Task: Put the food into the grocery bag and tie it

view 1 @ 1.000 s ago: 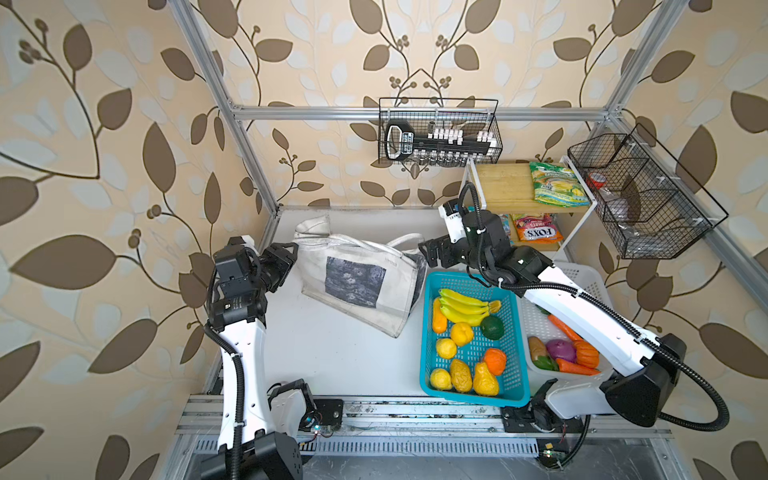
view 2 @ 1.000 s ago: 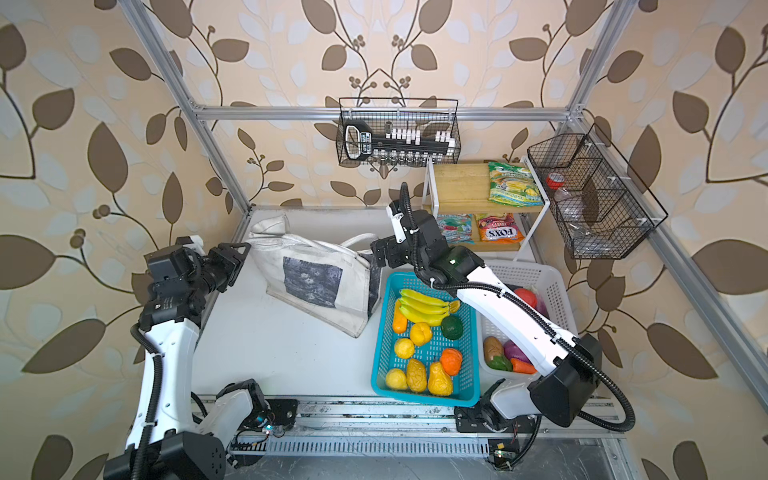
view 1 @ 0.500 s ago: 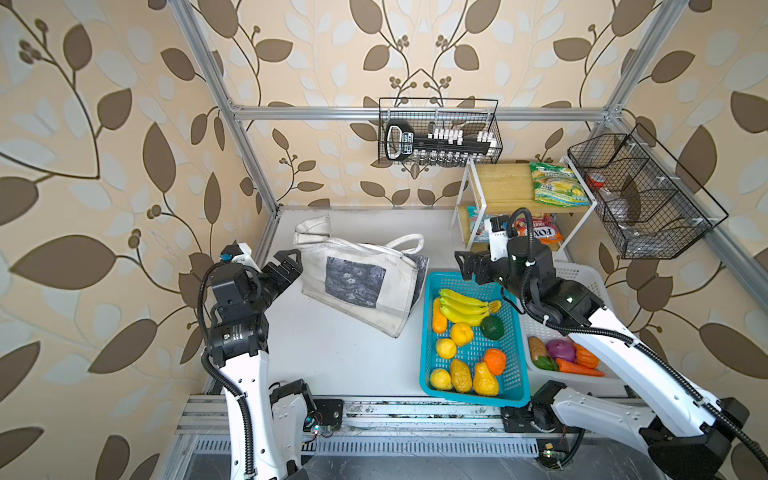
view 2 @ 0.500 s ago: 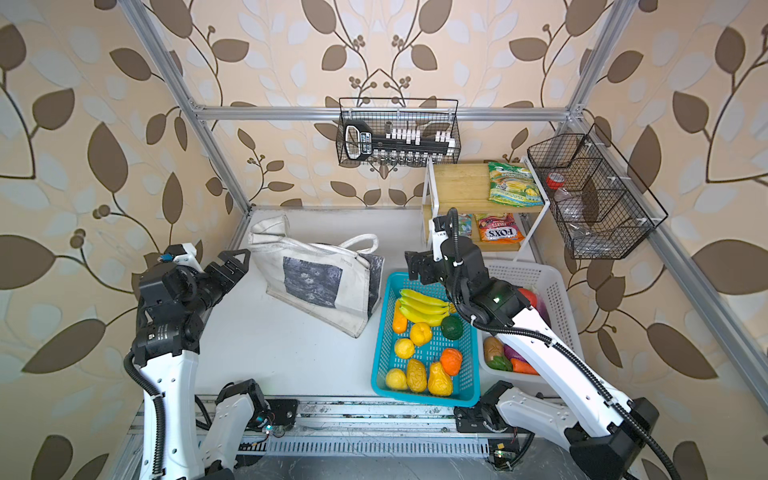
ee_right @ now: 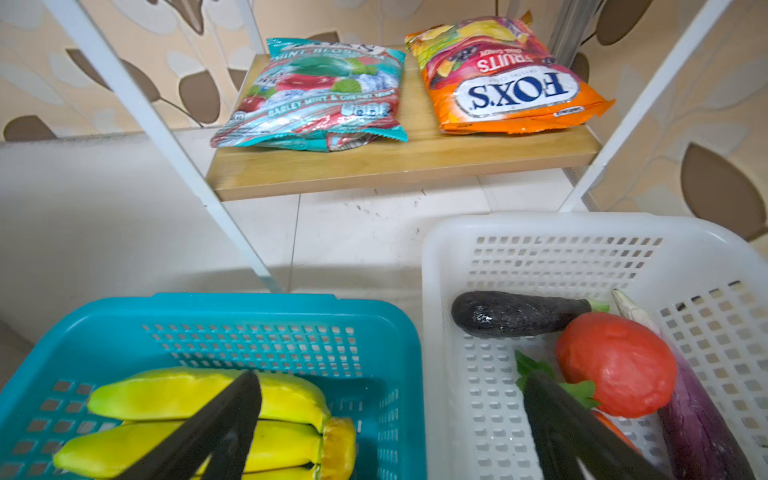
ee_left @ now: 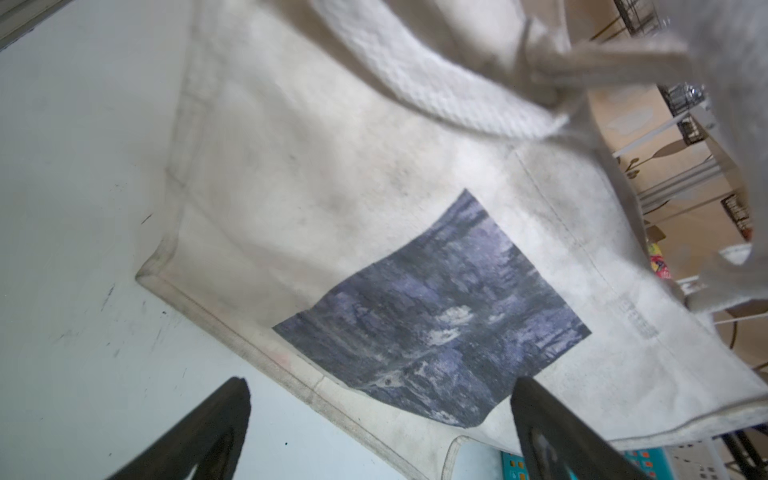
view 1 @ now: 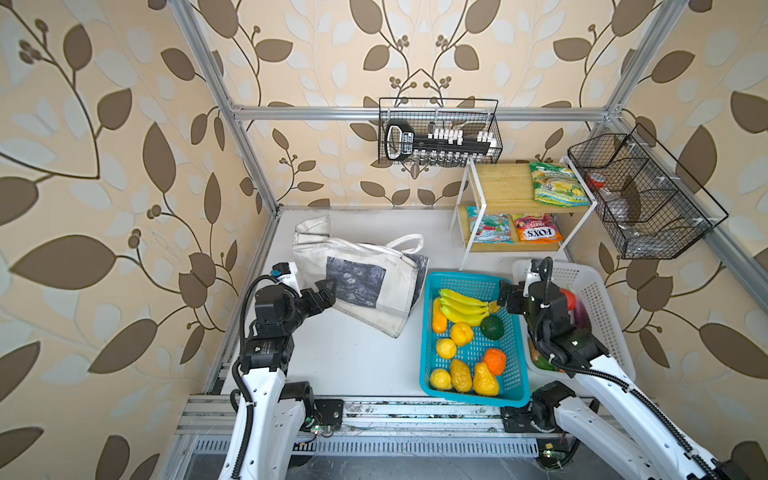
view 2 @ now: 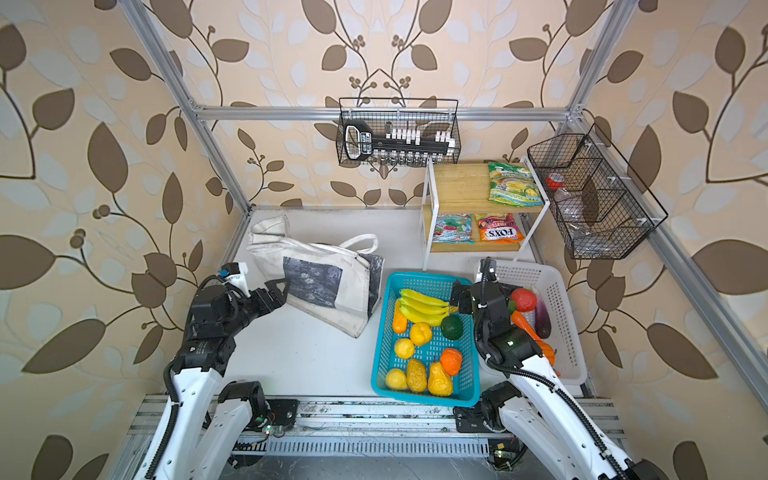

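Observation:
The off-white grocery bag (view 1: 365, 286) (view 2: 320, 282) lies slumped on the table, print side up, with a rope handle (view 1: 409, 241) looped over its top. My left gripper (view 1: 328, 291) (ee_left: 380, 384) is open, with its jaws at the bag's near-left edge and nothing between them. My right gripper (view 1: 505, 293) (ee_right: 390, 376) hangs open and empty above the wall between the two baskets, next to the banana bunch (view 1: 463, 307) (ee_right: 199, 411). A lemon (view 1: 445, 348) and an orange fruit (view 1: 494, 360) lie in the teal basket. The purple eggplant (ee_right: 702, 424) lies in the white basket. Snack packets (view 1: 488, 224) (view 1: 557, 185) rest on the shelf.
The teal basket (view 1: 428, 332) and the white basket (view 1: 602, 299) stand side by side at the right. A white-framed wooden shelf (view 1: 498, 195) stands behind them, and an orange packet (view 1: 538, 228) lies on its lower board. Black wire baskets (view 1: 440, 133) (view 1: 640, 195) hang on the frame.
My right gripper drew back from the bag's handle side to above the baskets. My left gripper opened and slid along the bag's left edge toward the front.

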Controlling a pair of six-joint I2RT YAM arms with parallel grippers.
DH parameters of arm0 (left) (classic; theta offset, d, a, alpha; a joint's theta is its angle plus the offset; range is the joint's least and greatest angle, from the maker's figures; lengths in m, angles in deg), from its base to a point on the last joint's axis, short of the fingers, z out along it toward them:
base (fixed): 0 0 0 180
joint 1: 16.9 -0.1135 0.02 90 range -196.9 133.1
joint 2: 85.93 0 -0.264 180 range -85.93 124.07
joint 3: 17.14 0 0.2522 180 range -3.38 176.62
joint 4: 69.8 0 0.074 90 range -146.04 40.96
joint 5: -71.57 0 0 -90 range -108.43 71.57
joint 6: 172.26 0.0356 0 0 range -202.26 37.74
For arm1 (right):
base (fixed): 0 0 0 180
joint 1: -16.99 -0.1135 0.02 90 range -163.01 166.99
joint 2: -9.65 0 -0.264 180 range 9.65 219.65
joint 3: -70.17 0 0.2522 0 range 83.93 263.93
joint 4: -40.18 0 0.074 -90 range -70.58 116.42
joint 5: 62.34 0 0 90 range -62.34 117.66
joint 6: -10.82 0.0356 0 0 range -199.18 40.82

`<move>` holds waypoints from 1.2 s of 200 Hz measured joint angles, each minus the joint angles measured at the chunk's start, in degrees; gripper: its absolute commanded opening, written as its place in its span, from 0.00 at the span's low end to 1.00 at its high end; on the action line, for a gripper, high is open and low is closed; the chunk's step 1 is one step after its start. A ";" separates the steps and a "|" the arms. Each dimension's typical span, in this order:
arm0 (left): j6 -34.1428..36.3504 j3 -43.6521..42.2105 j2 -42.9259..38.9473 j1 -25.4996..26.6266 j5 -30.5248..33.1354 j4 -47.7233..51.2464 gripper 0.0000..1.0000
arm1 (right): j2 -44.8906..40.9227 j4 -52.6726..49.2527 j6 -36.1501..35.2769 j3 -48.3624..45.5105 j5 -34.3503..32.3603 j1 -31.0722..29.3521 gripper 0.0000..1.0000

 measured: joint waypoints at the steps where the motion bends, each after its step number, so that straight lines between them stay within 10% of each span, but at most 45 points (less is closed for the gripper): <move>1: 0.04 -0.09 0.00 0.26 0.39 -0.15 0.99 | -0.11 0.31 -0.04 -0.17 0.00 0.07 1.00; 45: 1.99 -6.45 2.43 8.50 15.28 -9.70 0.99 | -3.48 19.82 -5.33 -13.66 -2.67 1.75 1.00; 123: 12.63 -10.43 16.81 9.79 30.45 -23.02 0.99 | 14.86 52.13 -9.25 -24.55 -2.32 9.99 1.00; 168: 13.57 -9.44 36.59 2.40 27.12 -36.57 0.99 | 25.44 64.59 -10.67 -23.50 -1.99 11.32 1.00; 240: 16.55 -9.97 41.07 -1.18 18.86 -48.98 0.99 | 32.48 71.63 -11.15 -21.73 2.01 13.51 1.00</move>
